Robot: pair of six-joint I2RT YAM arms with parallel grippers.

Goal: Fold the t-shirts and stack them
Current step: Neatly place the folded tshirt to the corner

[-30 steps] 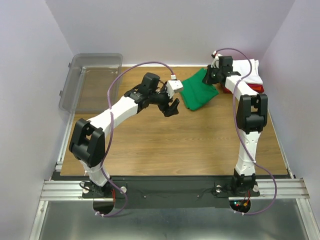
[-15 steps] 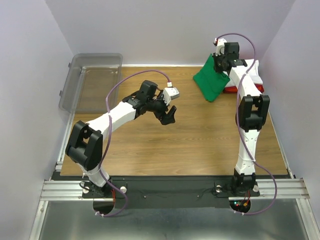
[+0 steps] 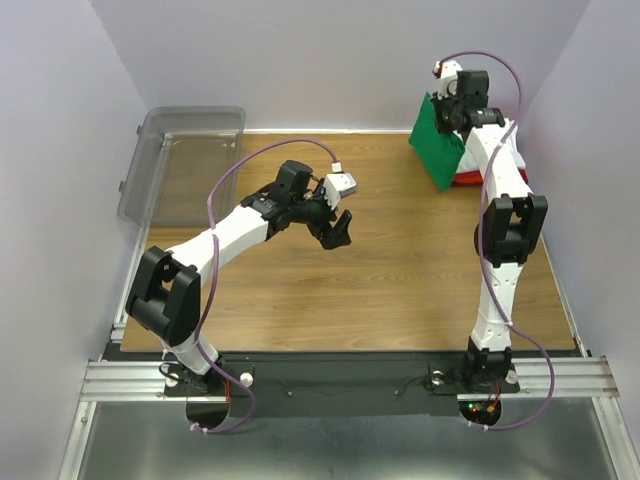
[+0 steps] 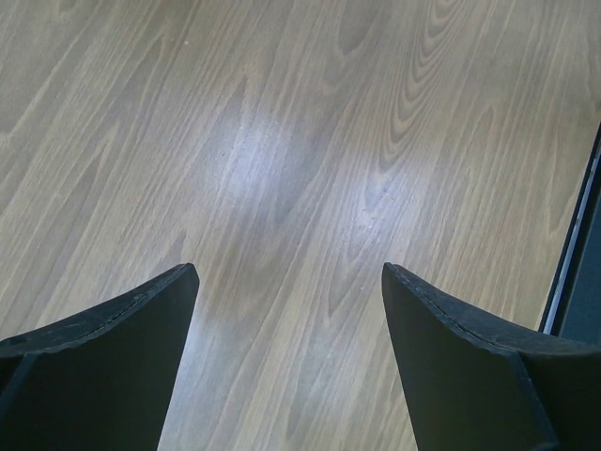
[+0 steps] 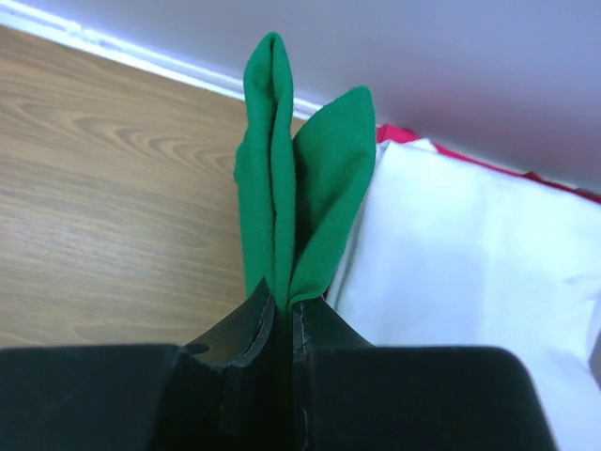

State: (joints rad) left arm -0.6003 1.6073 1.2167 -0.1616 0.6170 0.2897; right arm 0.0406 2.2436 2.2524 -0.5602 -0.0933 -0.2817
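At the far left, a clear grey plastic bin [image 3: 180,160] sits off the corner of the wood-grain counter [image 3: 350,290], with no cloth visible in it. Next comes the left claw [image 3: 342,232], hovering over bare wood near the middle. Its wrist view shows the jaws spread wide with nothing between them [image 4: 291,272].

Further right, raised at the far right corner, the right claw [image 3: 445,108] is pinched tight on the folded bright green cotton t-shirt [image 3: 437,150]. The wrist view shows the jaws almost together [image 5: 282,301], with several green layers [image 5: 300,188] squeezed between them. The bundle hangs above the counter like a limp flag.

Just beside and below it lies the folded white cotton t-shirt [image 5: 470,263], resting on a folded red cotton t-shirt [image 3: 465,178] of which only an edge shows.

The green shirt looks light, soft and floppy, with no stiffness of its own. It will likely sag, swing and let its layers slide apart if handled fast. The best hold is probably at a folded edge, through every layer at once, as it is held here. To set it on the white shirt, its hanging lower edge should likely touch down first. The rest can then be laid over slowly so the fold stays square.
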